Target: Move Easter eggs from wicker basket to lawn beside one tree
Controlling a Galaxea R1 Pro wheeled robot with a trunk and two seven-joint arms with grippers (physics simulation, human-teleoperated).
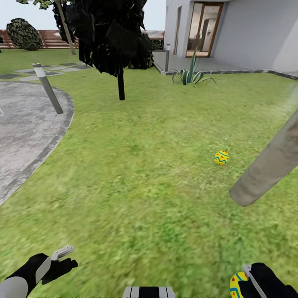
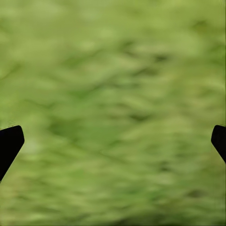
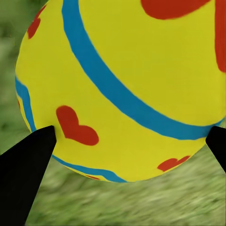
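At five o'clock in the head view, the right end effector (image 1: 247,285) clamps a smooth, rigid, roll-prone Easter egg (image 3: 127,84) across its middle, another egg (image 1: 221,157) lies on the lawn (image 1: 136,174) near the pale tree trunk (image 1: 271,163), and the left end effector (image 1: 62,258) hangs spread and empty.

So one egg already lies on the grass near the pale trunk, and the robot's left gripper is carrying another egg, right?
Not quite: the right gripper carries the held egg, as the right wrist view shows. The left gripper is open over bare lawn. The lying egg does rest near the pale trunk.
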